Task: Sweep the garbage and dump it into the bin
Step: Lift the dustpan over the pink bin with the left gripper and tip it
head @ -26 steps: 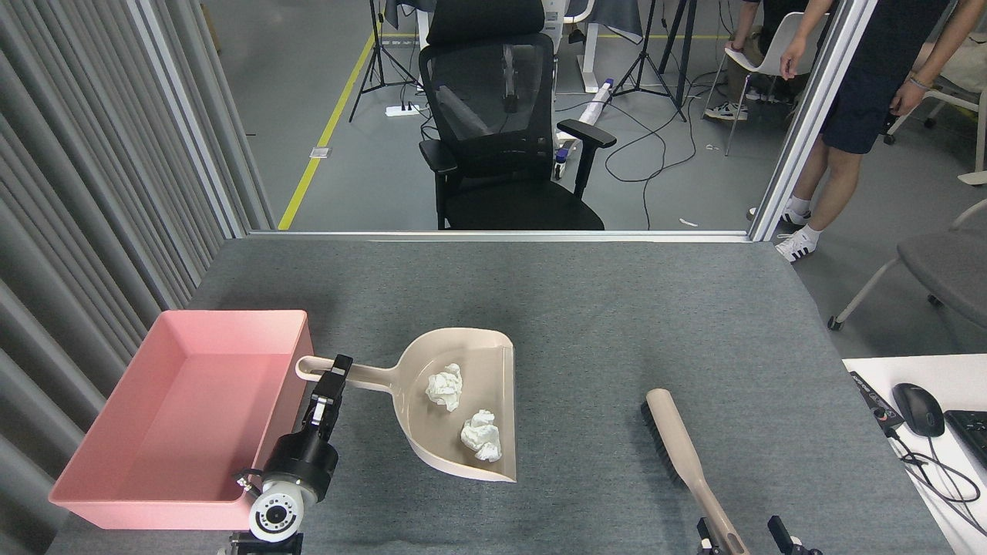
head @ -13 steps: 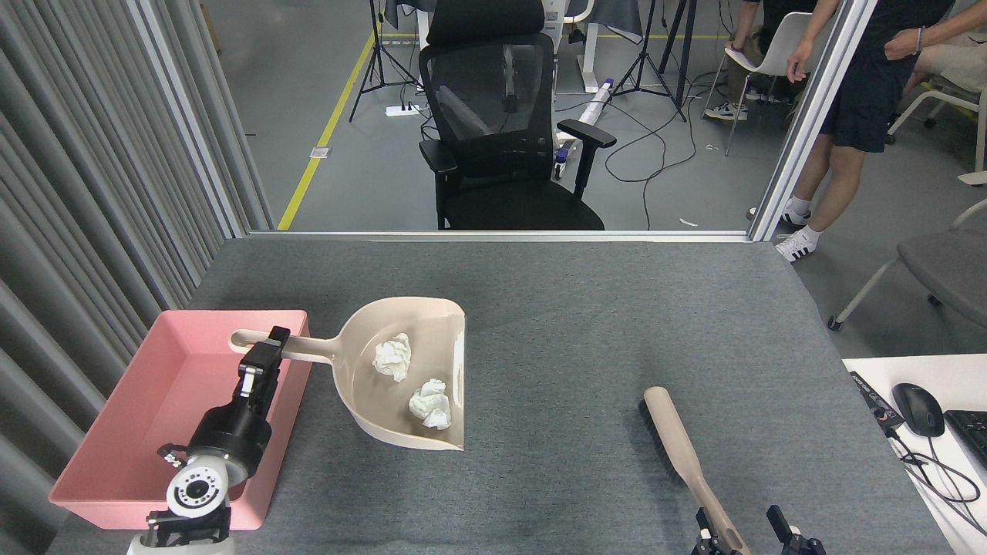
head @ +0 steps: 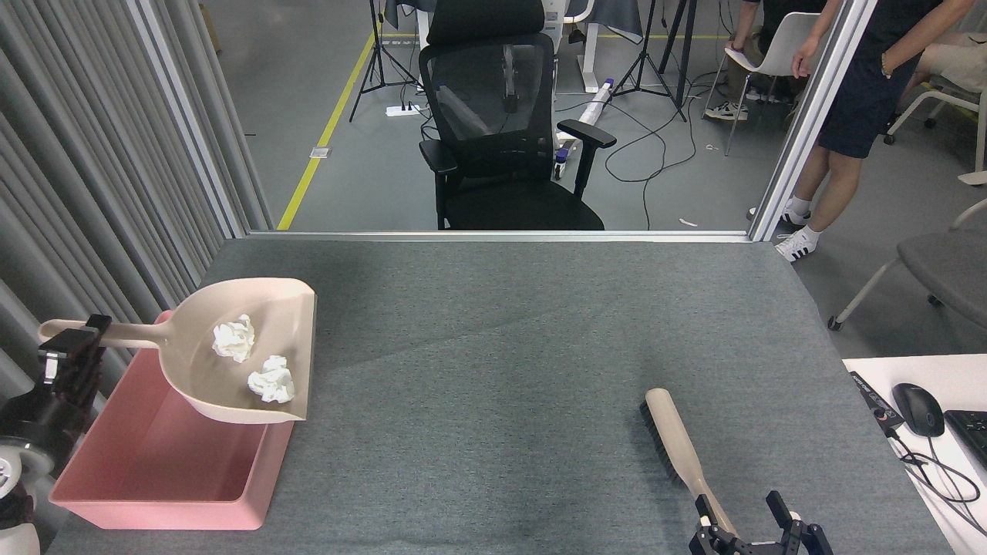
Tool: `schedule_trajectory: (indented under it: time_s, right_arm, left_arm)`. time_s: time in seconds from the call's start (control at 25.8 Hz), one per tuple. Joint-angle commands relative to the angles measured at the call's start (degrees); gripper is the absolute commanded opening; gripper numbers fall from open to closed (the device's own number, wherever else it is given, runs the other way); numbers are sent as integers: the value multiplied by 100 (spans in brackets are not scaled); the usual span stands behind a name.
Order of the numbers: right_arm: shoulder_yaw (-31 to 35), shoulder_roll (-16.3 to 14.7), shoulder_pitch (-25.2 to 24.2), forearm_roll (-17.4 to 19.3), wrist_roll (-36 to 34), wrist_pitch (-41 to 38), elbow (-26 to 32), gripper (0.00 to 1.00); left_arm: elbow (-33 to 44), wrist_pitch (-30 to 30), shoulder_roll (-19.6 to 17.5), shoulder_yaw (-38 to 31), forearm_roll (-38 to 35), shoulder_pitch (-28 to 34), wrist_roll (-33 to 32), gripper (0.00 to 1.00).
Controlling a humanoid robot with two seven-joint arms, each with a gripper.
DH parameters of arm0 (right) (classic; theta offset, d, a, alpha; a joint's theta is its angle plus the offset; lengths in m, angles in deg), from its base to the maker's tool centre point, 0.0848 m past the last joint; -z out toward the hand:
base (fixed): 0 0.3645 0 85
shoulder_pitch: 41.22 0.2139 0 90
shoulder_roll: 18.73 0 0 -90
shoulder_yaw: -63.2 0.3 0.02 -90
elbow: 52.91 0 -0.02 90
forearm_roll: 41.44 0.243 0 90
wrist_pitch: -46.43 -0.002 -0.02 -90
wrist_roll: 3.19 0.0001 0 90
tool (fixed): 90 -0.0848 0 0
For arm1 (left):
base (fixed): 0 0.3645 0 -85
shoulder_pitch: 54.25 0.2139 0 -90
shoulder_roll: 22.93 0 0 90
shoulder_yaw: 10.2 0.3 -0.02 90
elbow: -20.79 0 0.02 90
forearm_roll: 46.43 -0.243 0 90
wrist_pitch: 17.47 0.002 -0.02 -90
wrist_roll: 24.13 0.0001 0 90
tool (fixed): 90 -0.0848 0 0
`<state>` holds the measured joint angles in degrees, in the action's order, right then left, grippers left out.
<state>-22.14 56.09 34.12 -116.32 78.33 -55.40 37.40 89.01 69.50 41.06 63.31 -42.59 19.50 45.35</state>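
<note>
While I hold it: left gripper (head: 77, 333) clamps the handle; dustpan (head: 197, 378) hangs over the bin (head: 166, 505), long axis left-right, mouth right.
Garbage: both wads (head: 234, 339) inside the pan.
Change: pan has moved left, over the bin.
Right gripper (head: 752, 523): jaws apart above the brush (head: 678, 443) handle.

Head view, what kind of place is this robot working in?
Probably a robotics lab or test workshop: tripod stands and loose cables on a concrete floor with a yellow line, plus a mesh office chair.
</note>
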Motion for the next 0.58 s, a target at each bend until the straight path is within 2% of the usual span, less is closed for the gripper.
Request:
schedule_trajectory:
  time_s: [0.0,0.15,0.27,0.39,0.46,0.54]
  right_arm:
    - [-1,-3,7,9,4,-4,3,96]
    - [-1,-12,7,9,4,-12,3,96]
    - [-1,-47,7,9,4,-12,12,96]
    - [-1,-56,7,9,4,-12,3,96]
    - [-1,-47,7,9,4,-12,3,96]
    - [-1,-47,7,9,4,-12,12,96]
  left_arm:
    - [-854,-410,-537,-30,178,-264,-216,6]
    - [-2084,-1420,-1082,5,20,-510,-207,6]
    - [-2902,-1974,-1214,5,-367,-818,-154,7]
    - [-3719,-2765,-1284,5,-1140,-1231,21,7]
    - [-3974,-3108,-1275,5,-1764,-1539,259,7]
    - [-3992,-3161,-1266,-12,-2107,-1635,443,7]
